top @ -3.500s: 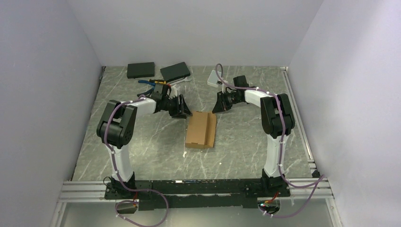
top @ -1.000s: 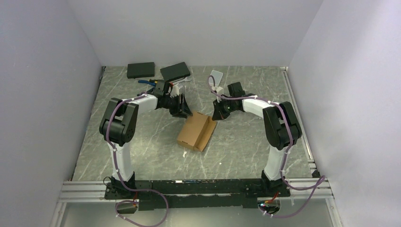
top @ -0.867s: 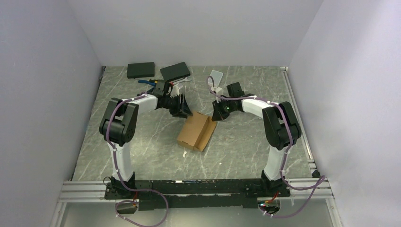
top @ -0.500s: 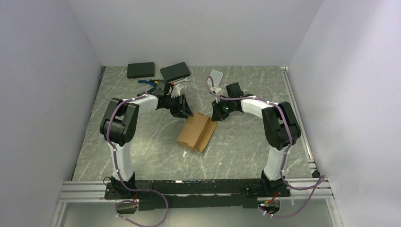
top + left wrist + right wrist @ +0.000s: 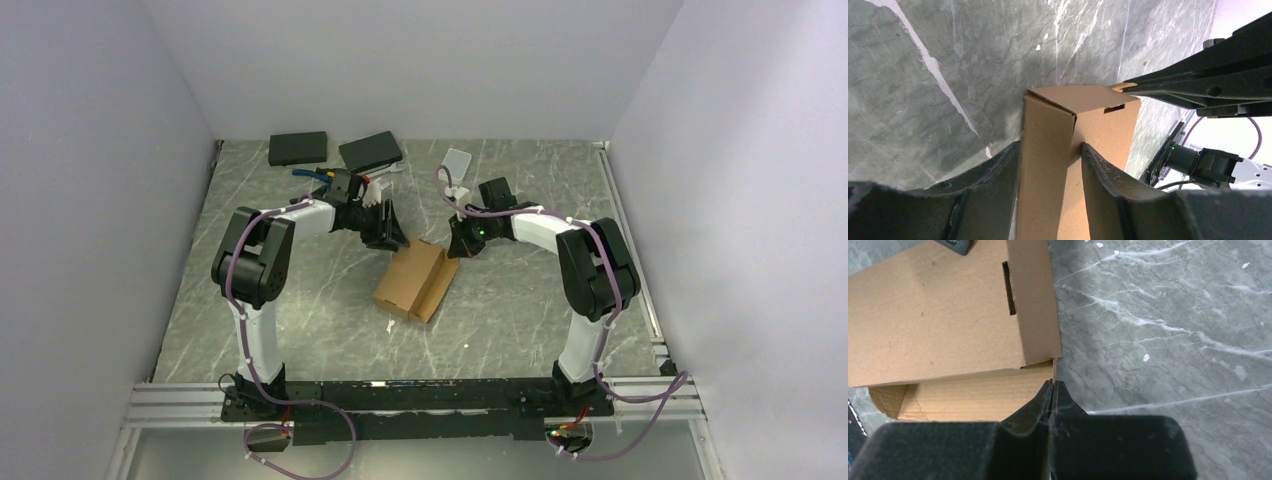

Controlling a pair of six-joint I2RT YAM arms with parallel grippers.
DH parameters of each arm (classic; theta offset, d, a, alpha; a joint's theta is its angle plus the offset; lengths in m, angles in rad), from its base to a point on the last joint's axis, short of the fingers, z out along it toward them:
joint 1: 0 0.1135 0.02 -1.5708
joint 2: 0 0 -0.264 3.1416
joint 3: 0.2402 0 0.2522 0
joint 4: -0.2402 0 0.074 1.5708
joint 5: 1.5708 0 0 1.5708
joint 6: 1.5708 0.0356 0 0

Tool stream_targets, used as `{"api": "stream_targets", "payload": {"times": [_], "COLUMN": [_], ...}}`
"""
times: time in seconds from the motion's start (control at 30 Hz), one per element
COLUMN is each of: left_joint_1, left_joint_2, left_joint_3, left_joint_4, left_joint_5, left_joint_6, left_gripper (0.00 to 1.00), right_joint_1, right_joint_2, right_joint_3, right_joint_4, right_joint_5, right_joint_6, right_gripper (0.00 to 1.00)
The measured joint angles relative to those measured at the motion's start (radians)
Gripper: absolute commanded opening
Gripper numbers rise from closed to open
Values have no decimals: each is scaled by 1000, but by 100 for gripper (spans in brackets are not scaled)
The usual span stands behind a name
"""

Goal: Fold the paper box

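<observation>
Your left claw [image 5: 1050, 146] is half open and clamped on the paper box [image 5: 1098, 115]. A folded-up strip of cardboard fills the gap between its fingers [image 5: 990, 187] and touches both of them. In your left wrist view that strip runs away from the camera to a creased corner, and a small slot is cut in the panel just past it.

Your right claw [image 5: 1052, 385] is shut, fingers pressed flat together. Their tips sit on the corner of the box, where a thin cardboard edge is nipped between them. In your right wrist view the slotted top panel lies to the left of the tips, with a lower layer of corrugated board showing beneath it.

From above, the two claws meet at the far end of the box, left claw [image 5: 385, 233] on its far left corner and right claw [image 5: 462, 245] on its far right corner. The box [image 5: 413, 282] lies low and partly folded near the middle of the bench [image 5: 300, 300], skewed so that its near end swings left.

Further out, two flat black boxes [image 5: 298, 148] [image 5: 370, 150] lie near the bench's far left corner. A small translucent white case [image 5: 456, 160] lies near the far edge, behind your right arm.
</observation>
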Motion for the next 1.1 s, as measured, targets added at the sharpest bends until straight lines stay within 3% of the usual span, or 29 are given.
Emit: {"api": "stream_targets", "payload": {"times": [1.1], "left_joint_1": [7], "left_joint_2": [0], "left_joint_3": [-20], "left_joint_4": [20], "left_joint_5": [12], "left_joint_6": [-60], "left_gripper": [51], "right_joint_1": [75], "right_joint_2": [-104], "right_joint_3": [-74], "right_joint_4": [15], "right_joint_5": [109], "right_joint_6": [-128], "right_gripper": [0]}}
